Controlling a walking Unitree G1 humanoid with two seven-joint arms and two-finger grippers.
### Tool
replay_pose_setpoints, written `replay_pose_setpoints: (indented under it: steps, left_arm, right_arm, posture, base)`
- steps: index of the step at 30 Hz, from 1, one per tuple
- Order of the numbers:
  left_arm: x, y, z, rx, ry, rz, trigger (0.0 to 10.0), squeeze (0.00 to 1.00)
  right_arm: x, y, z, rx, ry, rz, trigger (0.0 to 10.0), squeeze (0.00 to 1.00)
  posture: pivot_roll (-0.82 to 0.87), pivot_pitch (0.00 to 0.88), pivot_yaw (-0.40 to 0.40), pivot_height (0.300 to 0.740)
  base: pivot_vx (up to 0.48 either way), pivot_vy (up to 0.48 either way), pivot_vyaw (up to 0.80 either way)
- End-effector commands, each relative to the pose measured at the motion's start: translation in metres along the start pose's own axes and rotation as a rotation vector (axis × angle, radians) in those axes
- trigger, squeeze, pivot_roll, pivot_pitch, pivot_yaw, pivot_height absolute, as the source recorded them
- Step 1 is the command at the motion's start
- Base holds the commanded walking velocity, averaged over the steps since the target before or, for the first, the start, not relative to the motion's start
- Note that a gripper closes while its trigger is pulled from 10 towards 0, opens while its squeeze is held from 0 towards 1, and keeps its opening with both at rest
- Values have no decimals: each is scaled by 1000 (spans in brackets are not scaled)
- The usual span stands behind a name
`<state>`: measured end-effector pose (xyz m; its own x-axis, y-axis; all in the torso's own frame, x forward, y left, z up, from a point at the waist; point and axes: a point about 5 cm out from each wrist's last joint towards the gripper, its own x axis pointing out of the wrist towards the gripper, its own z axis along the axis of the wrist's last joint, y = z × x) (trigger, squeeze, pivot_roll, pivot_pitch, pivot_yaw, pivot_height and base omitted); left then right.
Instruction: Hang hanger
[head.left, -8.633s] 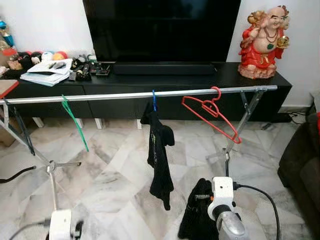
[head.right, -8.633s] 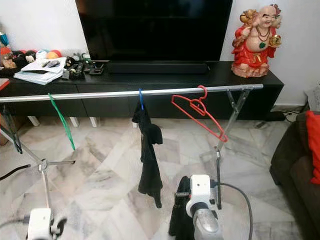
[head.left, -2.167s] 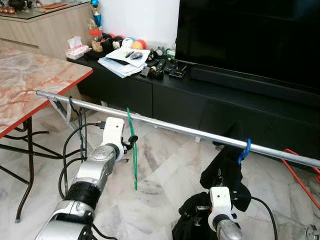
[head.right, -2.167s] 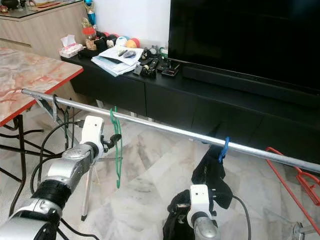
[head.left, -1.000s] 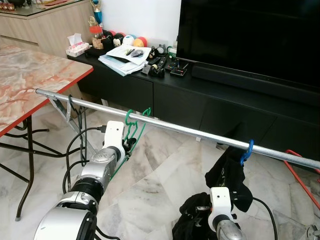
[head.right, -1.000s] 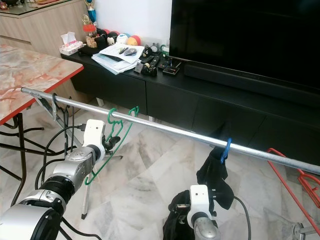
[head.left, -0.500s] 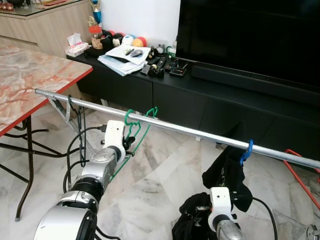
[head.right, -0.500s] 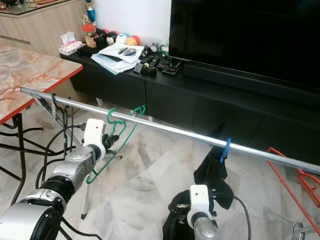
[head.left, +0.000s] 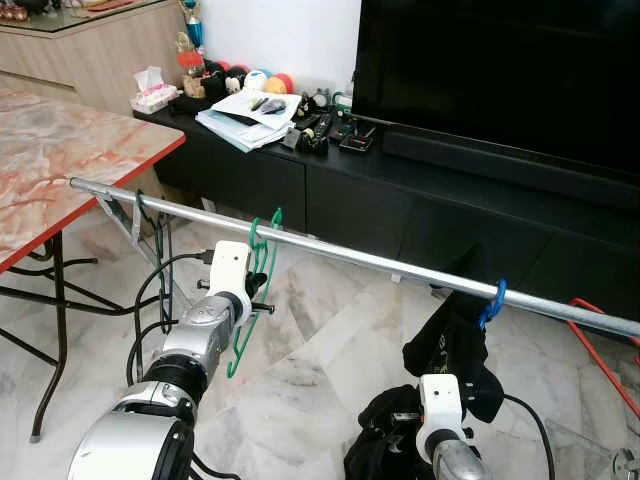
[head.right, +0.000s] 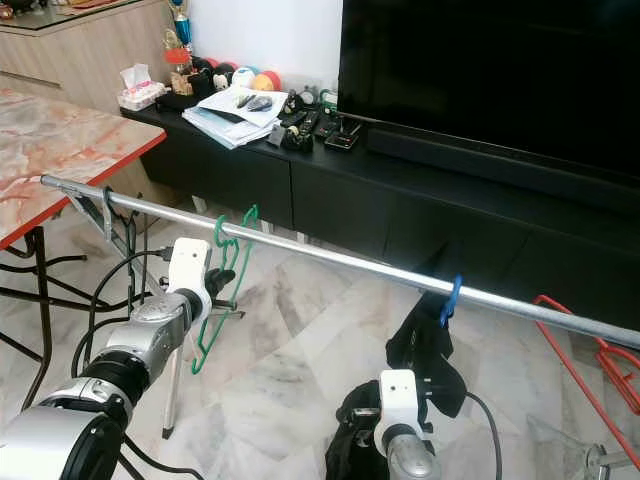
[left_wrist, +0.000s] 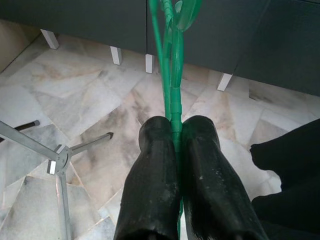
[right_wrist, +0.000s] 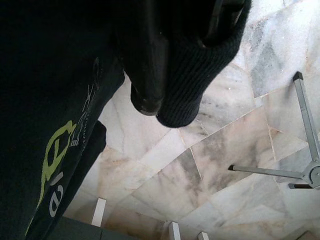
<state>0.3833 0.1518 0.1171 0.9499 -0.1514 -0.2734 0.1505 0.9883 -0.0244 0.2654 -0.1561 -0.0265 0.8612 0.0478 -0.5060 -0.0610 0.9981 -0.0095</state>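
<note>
The green hanger (head.left: 250, 290) hangs just below the rail (head.left: 330, 253), its hook (head.left: 264, 222) at the rail's near side, seemingly caught on it, though contact is hard to confirm. Its body drops nearly straight down from the rail. The left gripper (left_wrist: 175, 131) is clamped on it: in the left wrist view both fingers (left_wrist: 150, 175) press together with the green plastic sandwiched between them. That gripper sits just under the rail, toward its left end.

Further right along the rail, a blue hanger (head.left: 491, 301) is hooked over it, with a black garment (head.left: 455, 350) draped beneath. At the rail's far right, a red hanger (head.right: 590, 360) slants down below it.

The right gripper (right_wrist: 150, 85) is low, below the rail and under the black garment, buried in a separate dark cloth (head.left: 385, 440); one finger pokes out beside a ribbed cuff, and whether the fingers are parted or closed cannot be told.

Behind the rail stands a black TV cabinet (head.left: 400, 190) carrying a TV (head.left: 500, 70) and papers (head.left: 245, 110). Left of the rail's end is a marble-patterned table (head.left: 70, 160). Beneath the rail is a marble floor (head.left: 320, 370).
</note>
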Motion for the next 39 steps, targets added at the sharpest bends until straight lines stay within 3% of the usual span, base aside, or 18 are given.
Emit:
replay_pose_setpoints:
  steps: [1,6,11,15,27,28,29,30,31,32,39]
  left_arm:
    - [0,2,-1,15,15,6,0,0]
    - [0,3,-3,25,11,21,0,0]
    - [-5,8,19,54,-183,37,0,0]
    - [-10,13,20,94,-235,51,0,0]
    - [-41,24,-27,221,-212,12,39,0]
    - [-44,25,-30,220,-215,10,1373,0]
    - [-47,25,-32,218,-218,8,1373,0]
    - [-52,24,-35,218,-223,3,7647,0]
    - [-52,24,-35,218,-223,3,7647,0]
    - [-58,24,-40,211,-227,6,10000,0]
    - [-78,28,-66,188,-187,74,10000,0]
  right_arm:
    - [0,2,-1,-2,8,4,10000,0]
    - [0,2,-2,-2,10,2,10000,0]
    - [-1,1,-3,0,9,-1,10000,0]
    - [-1,1,-3,1,8,-4,10000,0]
    - [-2,1,-6,-1,11,-4,10000,0]
    - [-3,1,-6,0,11,-4,10000,0]
    - [-3,1,-6,-1,11,-5,10000,0]
    - [-3,0,-6,-1,10,-5,10000,0]
    - [-3,0,-6,-1,10,-5,10000,0]
    - [-3,0,-7,0,10,-7,10000,0]
    - [-4,-4,-8,-4,6,-12,10000,0]
  posture:
    - [-37,66,32,740]
    - [-38,67,32,740]
    - [-35,71,32,740]
    - [-31,75,33,740]
    - [-24,86,36,740]
    - [-24,85,36,740]
    - [-25,85,37,740]
    - [-26,85,37,740]
    - [-26,85,37,740]
    - [-27,82,38,740]
    - [-36,77,31,740]
  base:
    - [0,0,0]
    - [0,0,0]
    - [0,0,0]
    - [0,0,0]
    - [0,0,0]
    - [0,0,0]
    - [0,0,0]
    - [0,0,0]
    - [0,0,0]
    - [0,0,0]
    - [0,0,0]
